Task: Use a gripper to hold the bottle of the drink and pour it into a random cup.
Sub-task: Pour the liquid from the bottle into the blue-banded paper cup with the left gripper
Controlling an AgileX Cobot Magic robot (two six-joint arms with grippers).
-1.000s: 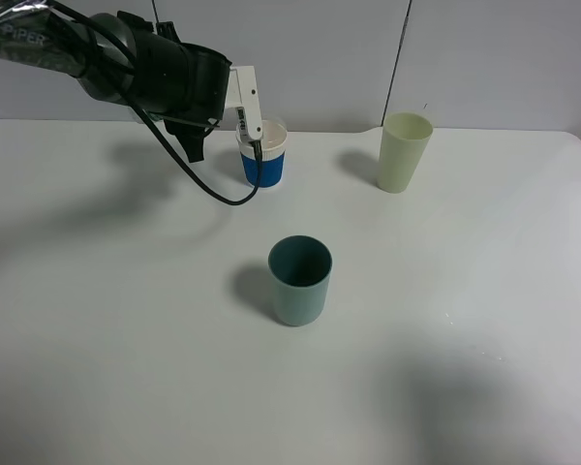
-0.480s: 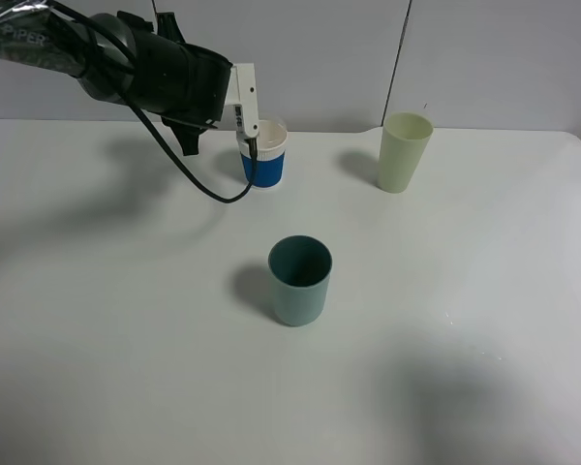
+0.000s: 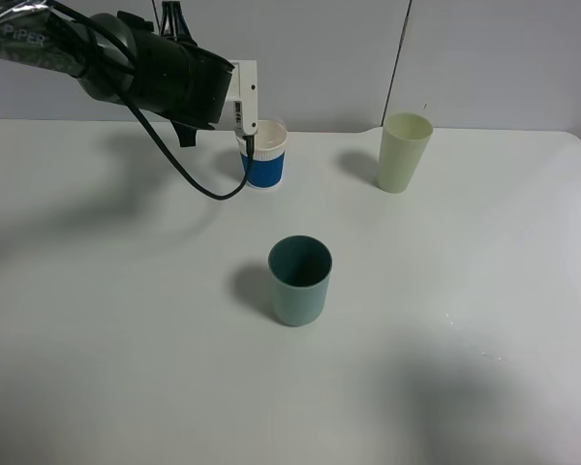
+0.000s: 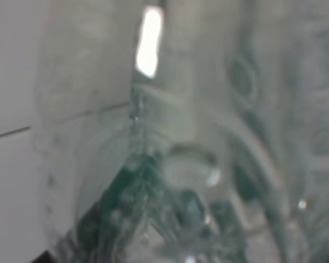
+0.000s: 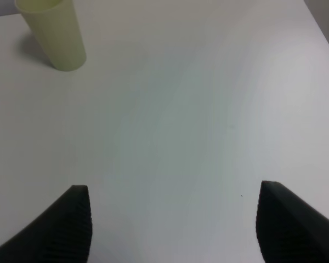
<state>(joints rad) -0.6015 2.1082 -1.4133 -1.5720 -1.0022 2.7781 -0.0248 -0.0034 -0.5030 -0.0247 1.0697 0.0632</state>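
Note:
The bottle of the drink (image 4: pixel 170 164) fills the left wrist view as blurred clear plastic with dark green label patches, held tight in my left gripper. From the high camera the left gripper (image 3: pixel 246 108), a black arm with a white head, hangs tilted over the near-left rim of the cup (image 3: pixel 265 165), a white cup with a blue band at the back of the table. The arm hides the bottle in that view. My right gripper (image 5: pixel 172 192) is open over bare table, with nothing between its dark fingers.
A dark teal cup (image 3: pixel 299 281) stands mid-table, in front of the blue-banded cup. A tall pale green cup (image 3: pixel 404 152) is at the back right, also in the right wrist view (image 5: pixel 52 33). A black cable loops down beside the blue-banded cup.
The left arm's head has rolled and lifted slightly above the blue-banded cup, and its cable loop has risen with it. The cups have not moved.

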